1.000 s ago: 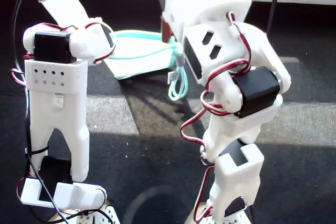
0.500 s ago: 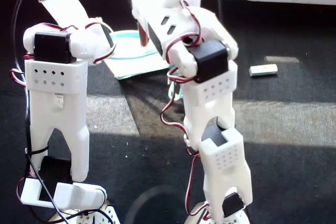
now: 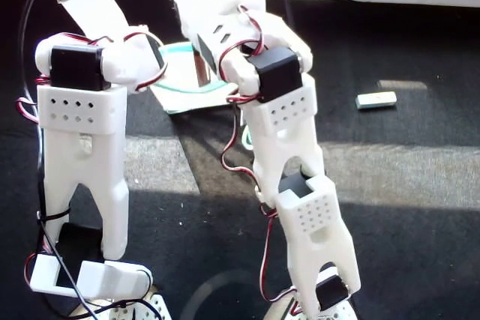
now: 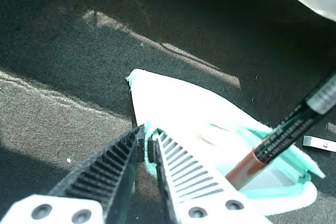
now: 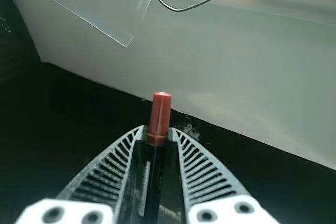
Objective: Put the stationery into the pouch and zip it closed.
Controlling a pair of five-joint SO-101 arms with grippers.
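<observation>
The pouch [image 4: 181, 106] is white with a teal zip and lies open on the dark mat; from above the pouch [image 3: 189, 94] sits between the two arms. My left gripper [image 4: 146, 139] is shut on the pouch's teal rim near one end of the opening. My right gripper [image 5: 157, 136] is shut on a dark pen with a red-brown cap [image 5: 159, 115]. The pen [image 4: 281, 136] stands slanted with its lower end inside the pouch's mouth. In the high view the pen [image 3: 201, 71] hangs under the right arm over the pouch.
A small white eraser [image 3: 376, 100] lies on the mat to the right of the arms and also appears as the eraser [image 4: 318, 143] beyond the pouch. A pale wall [image 5: 252, 77] borders the far side of the table. The mat [image 3: 420, 185] is dark.
The right arm has swung left with the pen, bringing it from beside the pouch to over its opening and uncovering the eraser. The left arm has stayed still.
</observation>
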